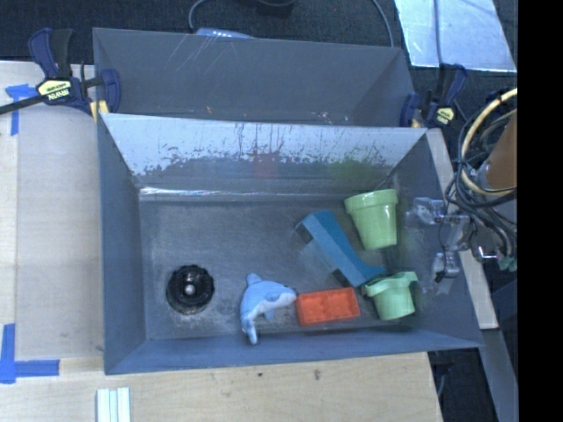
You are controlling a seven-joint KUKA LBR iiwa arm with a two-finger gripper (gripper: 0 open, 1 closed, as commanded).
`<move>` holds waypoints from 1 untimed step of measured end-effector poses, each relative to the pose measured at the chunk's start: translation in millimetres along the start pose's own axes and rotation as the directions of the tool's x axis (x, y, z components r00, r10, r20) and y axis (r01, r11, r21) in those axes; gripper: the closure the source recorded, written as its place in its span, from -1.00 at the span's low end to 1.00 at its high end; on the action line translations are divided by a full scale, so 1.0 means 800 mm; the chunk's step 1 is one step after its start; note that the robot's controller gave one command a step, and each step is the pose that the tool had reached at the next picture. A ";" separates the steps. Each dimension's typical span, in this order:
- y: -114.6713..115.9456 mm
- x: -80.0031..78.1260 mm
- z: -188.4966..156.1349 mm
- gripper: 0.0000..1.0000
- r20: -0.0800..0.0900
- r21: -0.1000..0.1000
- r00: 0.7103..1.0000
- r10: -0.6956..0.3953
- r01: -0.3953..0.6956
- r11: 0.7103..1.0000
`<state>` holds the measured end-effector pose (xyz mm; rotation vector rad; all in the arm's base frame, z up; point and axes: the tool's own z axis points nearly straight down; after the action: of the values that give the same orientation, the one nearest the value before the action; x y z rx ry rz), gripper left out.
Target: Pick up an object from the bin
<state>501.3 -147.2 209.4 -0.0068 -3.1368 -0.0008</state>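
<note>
Six items are lying loose in the bin (pixel 123 236), none lifted yet: we're hanging the gripper (pixel 444 262) at the right wall beside two green cups (pixel 373 219), can't tell if open/closed, so whole pick's remaining.

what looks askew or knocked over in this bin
The larger green cup and smaller green cup look tipped over at the right, with the blue block slanting between them. Nothing looks spilled or broken.
</note>
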 end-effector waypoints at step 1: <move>0.001 -0.002 -0.006 -1.00 0.008 0.002 1.000 -0.003 0.003 1.000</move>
<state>503.0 -146.5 213.9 -0.0018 -3.1452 0.0021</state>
